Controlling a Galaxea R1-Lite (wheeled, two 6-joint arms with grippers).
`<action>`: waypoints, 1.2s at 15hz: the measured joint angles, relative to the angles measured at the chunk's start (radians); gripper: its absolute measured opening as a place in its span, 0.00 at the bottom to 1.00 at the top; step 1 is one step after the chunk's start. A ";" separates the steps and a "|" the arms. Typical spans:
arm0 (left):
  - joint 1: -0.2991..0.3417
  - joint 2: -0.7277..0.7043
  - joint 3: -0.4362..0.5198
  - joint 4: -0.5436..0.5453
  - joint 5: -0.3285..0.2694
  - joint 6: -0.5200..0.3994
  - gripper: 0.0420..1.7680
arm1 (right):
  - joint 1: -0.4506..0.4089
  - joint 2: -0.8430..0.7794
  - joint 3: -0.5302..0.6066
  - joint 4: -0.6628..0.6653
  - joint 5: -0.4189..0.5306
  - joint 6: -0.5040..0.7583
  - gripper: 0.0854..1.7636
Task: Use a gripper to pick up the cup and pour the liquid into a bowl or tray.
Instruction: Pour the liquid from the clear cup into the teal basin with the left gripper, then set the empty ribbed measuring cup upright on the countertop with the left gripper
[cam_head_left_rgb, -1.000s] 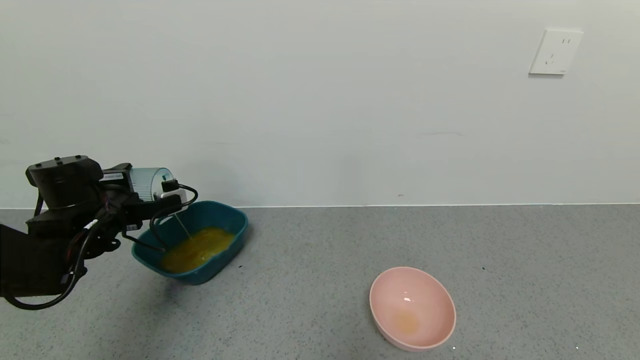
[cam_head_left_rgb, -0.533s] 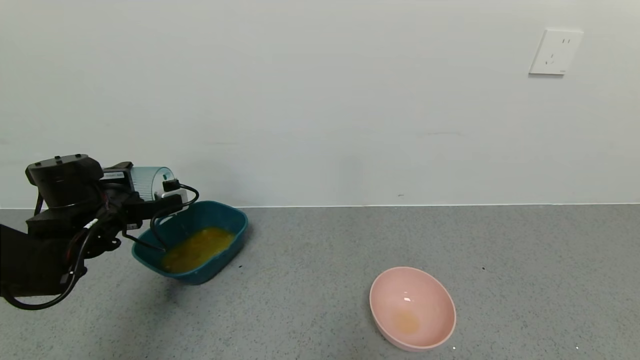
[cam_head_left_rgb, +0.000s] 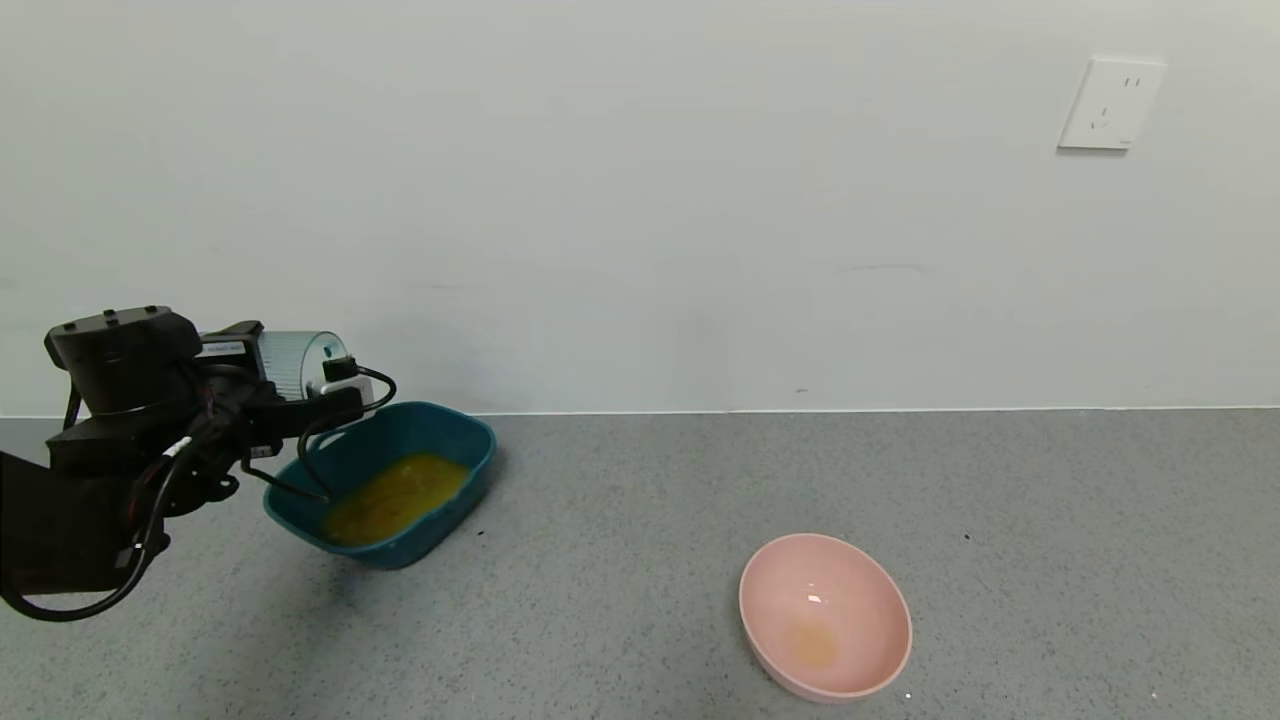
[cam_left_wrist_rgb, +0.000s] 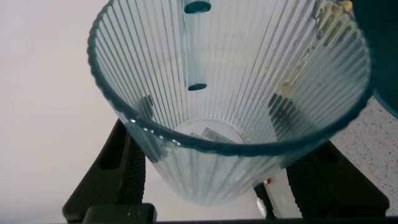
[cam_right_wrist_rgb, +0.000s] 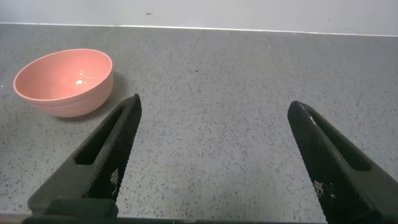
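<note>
Left tool (cam_head_left_rgb: 315, 385) grips tipped cup (cam_head_left_rgb: 290, 362) above tub (cam_head_left_rgb: 470, 470).

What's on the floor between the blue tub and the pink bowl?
Nothing: in the head view, only bare grey speckled surface lies between the teal tub and the pink bowl.

Open counter (cam_head_left_rgb: 640, 520) between teal tub (cam_head_left_rgb: 470, 470) and pink bowl (cam_head_left_rgb: 825, 615).

Ribbed pale teal cup (cam_head_left_rgb: 293, 362); orange-yellow liquid (cam_head_left_rgb: 395, 497) in dark teal tub (cam_head_left_rgb: 470, 460); pink bowl (cam_head_left_rgb: 850, 590); speckled grey table (cam_head_left_rgb: 650, 520).
</note>
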 joint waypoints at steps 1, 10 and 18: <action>-0.001 -0.003 0.000 0.000 0.001 -0.010 0.71 | 0.000 0.000 0.000 0.000 0.000 0.000 0.97; -0.010 -0.085 0.040 0.068 0.000 -0.365 0.71 | 0.000 0.000 0.000 0.000 0.000 0.000 0.97; -0.082 -0.166 0.056 0.243 -0.021 -0.826 0.71 | 0.000 0.000 0.000 0.000 0.000 0.000 0.97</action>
